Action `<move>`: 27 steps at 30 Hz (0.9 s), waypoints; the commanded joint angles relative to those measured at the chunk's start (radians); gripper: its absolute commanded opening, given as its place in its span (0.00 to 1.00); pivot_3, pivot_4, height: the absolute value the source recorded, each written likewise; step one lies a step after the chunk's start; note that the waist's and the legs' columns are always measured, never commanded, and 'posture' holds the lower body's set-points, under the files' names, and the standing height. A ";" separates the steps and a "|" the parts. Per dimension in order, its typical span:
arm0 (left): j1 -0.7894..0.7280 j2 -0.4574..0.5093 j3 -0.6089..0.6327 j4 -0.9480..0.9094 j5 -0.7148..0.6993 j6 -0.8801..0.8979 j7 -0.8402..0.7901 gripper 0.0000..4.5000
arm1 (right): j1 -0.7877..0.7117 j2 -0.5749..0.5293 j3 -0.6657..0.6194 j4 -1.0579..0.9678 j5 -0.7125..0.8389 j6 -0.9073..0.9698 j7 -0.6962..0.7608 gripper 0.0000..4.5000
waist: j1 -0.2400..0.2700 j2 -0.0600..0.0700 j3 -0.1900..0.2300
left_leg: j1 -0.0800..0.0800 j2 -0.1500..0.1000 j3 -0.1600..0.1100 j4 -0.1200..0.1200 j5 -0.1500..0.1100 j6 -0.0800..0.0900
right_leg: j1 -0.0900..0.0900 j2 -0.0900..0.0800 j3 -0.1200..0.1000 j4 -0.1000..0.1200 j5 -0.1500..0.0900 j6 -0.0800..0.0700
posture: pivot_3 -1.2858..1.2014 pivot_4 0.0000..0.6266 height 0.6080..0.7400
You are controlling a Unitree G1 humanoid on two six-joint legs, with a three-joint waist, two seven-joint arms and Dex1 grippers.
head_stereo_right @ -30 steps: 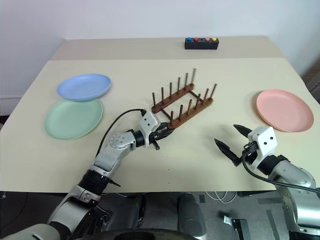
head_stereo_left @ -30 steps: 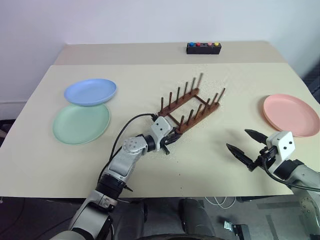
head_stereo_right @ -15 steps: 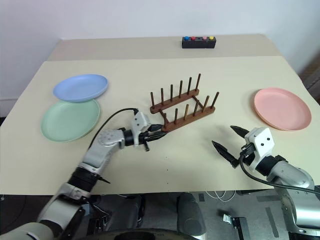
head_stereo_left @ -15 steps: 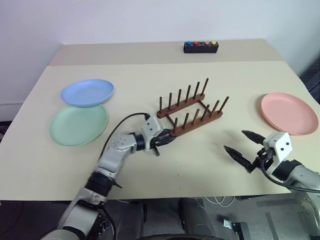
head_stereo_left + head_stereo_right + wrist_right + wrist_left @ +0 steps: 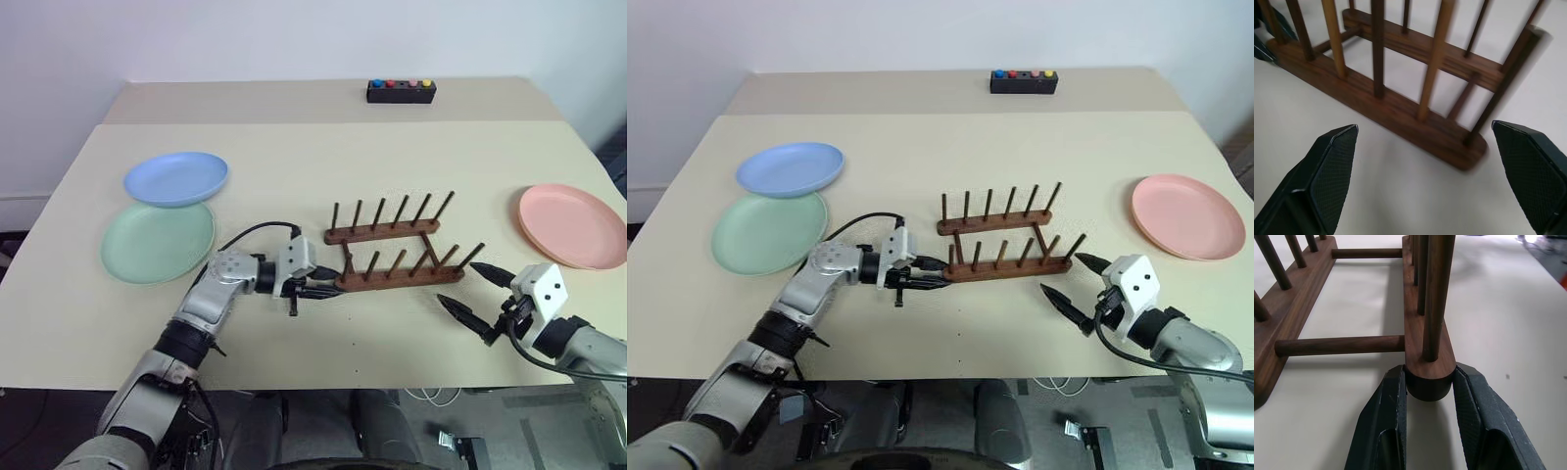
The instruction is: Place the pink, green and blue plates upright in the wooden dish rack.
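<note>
three plates lie flat on the worktop (image 5: 294, 176): blue plate (image 5: 176, 178) and green plate (image 5: 158, 241) overlapping at 9 o'clock, pink plate (image 5: 572, 224) at 3. the wooden dish rack (image 5: 397, 250) sits centre. left gripper (image 5: 1427, 396), jaws narrow, clamps the near rail's end; right gripper (image 5: 472, 296), jaws wide, hovers by the other end. the plates look light, stiff and slick; i'd pinch each at the rim.

Dark brown wooden dish rack (image 5: 397, 257): two parallel rails, upright pegs, lying crosswise mid-counter, empty, near rail's end clamped in left pincer (image 5: 1429, 382). Light blue round plastic plate (image 5: 176, 178) flat at far left, overlapping pale mint green plate (image 5: 157, 242). Salmon pink plate (image 5: 572, 224) flat at far right
</note>
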 commanded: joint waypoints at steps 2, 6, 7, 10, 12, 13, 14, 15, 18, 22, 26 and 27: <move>-0.068 -0.028 0.003 0.102 0.023 -0.075 -0.021 0.20 | 0.021 -0.002 -0.025 -0.034 0.006 -0.013 -0.004 1.00 | -0.001 0.000 0.000 | -0.001 0.000 0.000 0.000 0.000 0.000 | -0.001 0.000 0.000 0.000 0.001 0.002 | 0.52 0.24 1.00; -0.092 -0.037 0.012 0.165 0.033 -0.126 -0.034 0.20 | 0.043 0.002 -0.035 -0.050 0.009 -0.013 -0.011 1.00 | -0.001 0.000 0.000 | -0.001 0.000 0.000 0.000 0.000 0.000 | -0.001 0.000 0.000 0.000 0.001 0.002 | 0.52 0.24 1.00; -0.096 -0.037 0.014 0.179 0.036 -0.139 -0.033 0.20 | 0.046 0.002 -0.036 -0.052 0.010 -0.013 -0.013 1.00 | -0.001 0.000 0.000 | -0.002 0.000 0.000 0.000 0.000 0.000 | -0.001 0.000 0.000 0.000 0.001 0.002 | 0.52 0.24 1.00; -0.110 -0.039 0.018 0.215 0.040 -0.165 -0.034 0.20 | 0.051 0.002 -0.037 -0.056 0.012 -0.013 -0.017 1.00 | -0.001 0.000 0.000 | -0.002 0.000 0.000 0.000 0.000 0.000 | -0.001 0.000 0.000 0.000 0.001 0.002 | 0.52 0.24 1.00; -0.122 -0.040 0.024 0.237 0.044 -0.175 -0.029 0.20 | 0.051 0.002 -0.037 -0.058 0.013 -0.011 -0.019 1.00 | -0.001 0.000 0.000 | -0.002 0.000 0.000 0.000 0.000 0.000 | -0.001 0.000 0.000 0.000 0.001 0.002 | 0.52 0.24 1.00; -0.129 -0.041 0.028 0.250 0.045 -0.177 -0.025 0.20 | 0.049 0.001 -0.036 -0.057 0.012 -0.011 -0.020 1.00 | -0.001 0.000 0.000 | -0.002 0.000 0.000 0.000 0.000 0.000 | -0.001 0.000 0.000 0.000 0.001 0.002 | 0.52 0.24 1.00; -0.134 -0.041 0.031 0.260 0.046 -0.179 -0.022 0.20 | 0.048 0.001 -0.035 -0.057 0.012 -0.010 -0.021 1.00 | -0.001 0.000 0.000 | -0.002 0.000 0.000 0.000 0.000 0.000 | -0.001 0.000 0.000 0.000 0.001 0.002 | 0.52 0.24 1.00; -0.139 -0.041 0.033 0.271 0.050 -0.184 -0.017 0.20 | 0.045 0.000 -0.034 -0.056 0.012 -0.009 -0.022 1.00 | -0.001 0.000 0.000 | -0.002 0.000 0.000 0.001 0.000 0.000 | -0.001 0.000 0.000 0.000 0.001 0.002 | 0.52 0.24 1.00; -0.147 -0.043 0.042 0.292 0.053 -0.186 -0.009 0.20 | 0.039 0.000 -0.029 -0.054 0.012 -0.008 -0.024 1.00 | -0.002 0.000 0.000 | -0.002 0.000 0.000 0.001 0.000 0.000 | -0.001 0.000 0.000 0.000 0.001 0.002 | 0.52 0.24 1.00; -0.149 -0.042 0.054 0.307 0.062 -0.199 0.015 0.58 | 0.033 0.001 -0.022 -0.052 0.011 -0.007 -0.023 1.00 | -0.001 0.000 0.000 | -0.002 0.000 0.000 0.000 0.000 0.000 | -0.001 0.000 0.000 0.000 0.001 0.003 | 0.52 0.24 1.00; -0.140 -0.038 0.072 0.292 0.061 -0.194 0.031 0.90 | 0.030 0.000 -0.022 -0.051 0.010 -0.005 -0.024 1.00 | -0.001 0.000 0.000 | -0.002 0.000 0.000 0.000 0.000 0.000 | -0.001 0.000 0.000 0.000 0.002 0.003 | 0.52 0.24 1.00; -0.136 -0.036 0.076 0.285 0.059 -0.192 0.033 0.90 | 0.030 0.001 -0.021 -0.052 0.010 -0.004 -0.023 1.00 | -0.001 0.000 0.000 | -0.002 0.000 0.000 0.000 0.000 0.000 | -0.001 0.000 0.000 0.000 0.002 0.003 | 0.52 0.24 1.00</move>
